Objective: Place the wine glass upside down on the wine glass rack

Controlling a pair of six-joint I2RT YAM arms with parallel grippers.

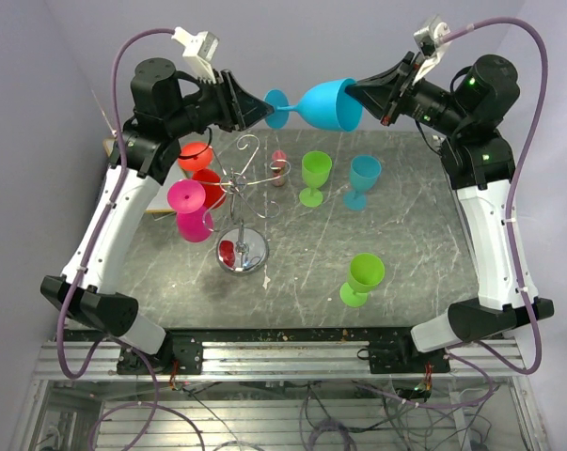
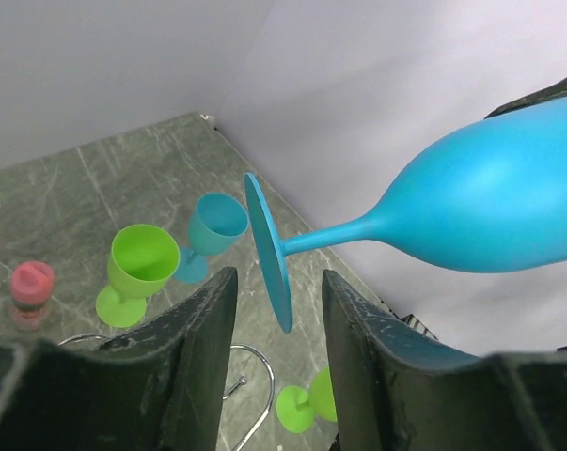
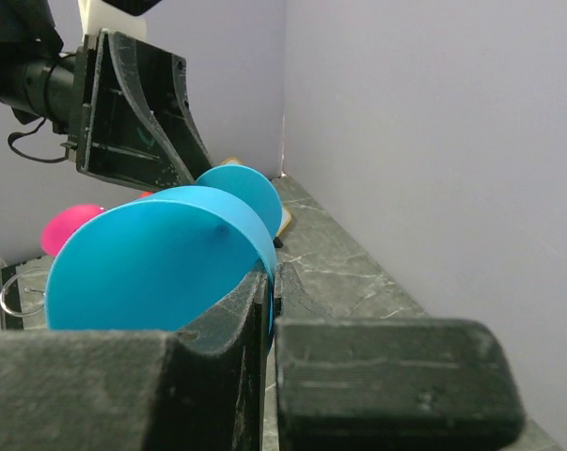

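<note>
1. I am watching the blue wine glass lying on its side in mid-air over the table's 12 o'clock edge, foot pointing to 9 o'clock and bowl to 3 o'clock.
2. I am judging it to be matte plastic: light, stiff and not brittle. The bowl is smooth and rounded, so a grip there could slip. The thin stem or flat foot is looking like the safer hold for tipping it bowl-down.
3. The right gripper is clamping the rim of the bowl.
4. The left gripper is standing wide, its fingers straddling the foot with a gap on each side.
5. The rack is standing toward 7 o'clock from the glass, carrying a pink glass and red glasses on its 9 o'clock side. Its loops toward 3 o'clock are looking free.
6. A green glass, a teal glass and a second green glass are standing upright on the table. The bowls I am able to look into are showing nothing inside.
</note>
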